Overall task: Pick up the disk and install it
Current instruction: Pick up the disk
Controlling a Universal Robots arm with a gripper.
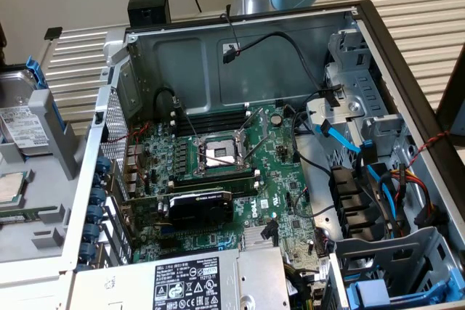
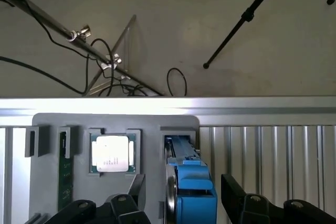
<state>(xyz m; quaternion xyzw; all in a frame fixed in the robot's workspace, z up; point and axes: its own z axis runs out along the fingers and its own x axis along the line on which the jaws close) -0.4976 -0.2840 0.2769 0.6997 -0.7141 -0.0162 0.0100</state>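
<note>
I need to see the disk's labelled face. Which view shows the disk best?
The exterior view: the disk stands in the grey holder at that view's left edge, silver face and white label showing, partly cut off. The wrist view shows it edge-on: the blue carrier and a thin silver rim.

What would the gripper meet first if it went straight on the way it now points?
Probably the disk, standing on edge in the gray holder, right in line with the open gripper; depth is unclear.
</note>
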